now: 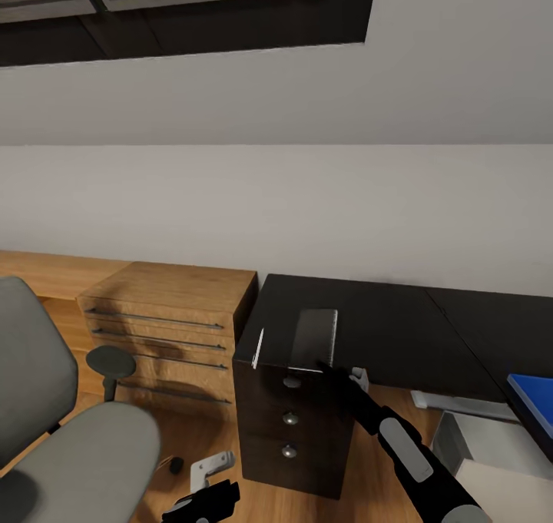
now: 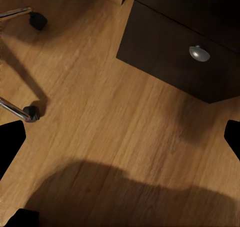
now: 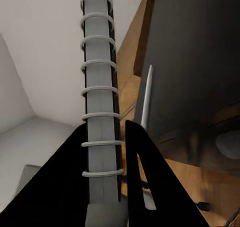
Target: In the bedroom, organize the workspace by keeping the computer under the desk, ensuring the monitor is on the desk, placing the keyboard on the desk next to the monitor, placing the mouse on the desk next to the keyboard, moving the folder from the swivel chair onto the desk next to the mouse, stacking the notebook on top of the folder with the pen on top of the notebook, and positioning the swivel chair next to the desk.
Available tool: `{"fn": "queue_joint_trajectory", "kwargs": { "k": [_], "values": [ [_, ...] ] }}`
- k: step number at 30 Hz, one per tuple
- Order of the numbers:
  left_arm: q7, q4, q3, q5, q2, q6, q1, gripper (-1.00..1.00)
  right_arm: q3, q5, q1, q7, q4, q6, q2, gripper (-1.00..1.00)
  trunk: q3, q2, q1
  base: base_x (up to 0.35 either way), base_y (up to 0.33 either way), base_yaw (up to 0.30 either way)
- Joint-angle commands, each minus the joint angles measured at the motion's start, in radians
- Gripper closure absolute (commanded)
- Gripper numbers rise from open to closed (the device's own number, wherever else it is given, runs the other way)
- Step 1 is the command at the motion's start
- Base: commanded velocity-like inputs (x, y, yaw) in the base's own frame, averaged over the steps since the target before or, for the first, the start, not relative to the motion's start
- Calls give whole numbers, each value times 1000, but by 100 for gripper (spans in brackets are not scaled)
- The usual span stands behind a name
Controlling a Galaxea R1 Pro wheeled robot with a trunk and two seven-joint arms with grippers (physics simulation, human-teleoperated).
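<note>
Clamped at its spiral-bound edge by the right tool [image 3: 106,187], the notebook [image 1: 314,338] is held above the surface [image 1: 399,316], long axis toward the wall, beside the pen [image 1: 258,348].

We are seeing a black table [image 1: 399,316], a grey chair [image 1: 84,446], a dark grey notebook [image 1: 315,337], a white pen [image 1: 258,348], a blue folder [image 1: 534,400] and light-wood drawers [image 1: 169,331].
</note>
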Motion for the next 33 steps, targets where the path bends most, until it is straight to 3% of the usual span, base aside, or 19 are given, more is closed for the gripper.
{"fn": "queue_joint_trajectory", "kwargs": {
  "k": [1, 8, 11, 12, 18, 19, 25, 33],
  "values": [
    [10, -2, -1, 10, 0, 1, 0, -100, 3, -11, 0, 3, -7, 5, -2, 100, 2, 7, -4, 0, 0, 0],
    [10, -2, -2, 10, 0, 0, 0, -100, 2, 0, 7, -9, -114, 8, -14, 100, 24, 56, -31, 0, 0, 0],
    [10, -2, -2, 10, 0, 0, 0, -100, 3, 21, 10, -35, -159, 20, -49, 100, 34, 77, -42, 0, 0, 0],
    [10, -2, -3, 10, 0, 0, 0, -100, 3, 45, 11, -95, -219, 91, -97, 100, 37, 84, -46, 0, 0, 0],
    [9, -2, -3, 10, 0, 0, 0, -100, -4, 50, 12, -183, -313, 317, -196, 100, 56, 126, -69, 0, 0, 0],
    [9, -2, -4, 11, 0, 0, 0, -100, -6, -3, 12, -192, -327, 368, -231, 100, 59, 133, -73, 0, 0, 0],
    [8, -2, -4, 12, 0, 0, 0, -100, -6, -147, 27, -196, -325, 392, -259, 100, 78, 175, -96, 0, 0, 0],
    [6, 8, -5, 12, -1, 0, 0, -100, -7, -191, 36, -196, -321, 397, -274, 100, 93, 210, -115, 0, 0, -125]
  ]
}}
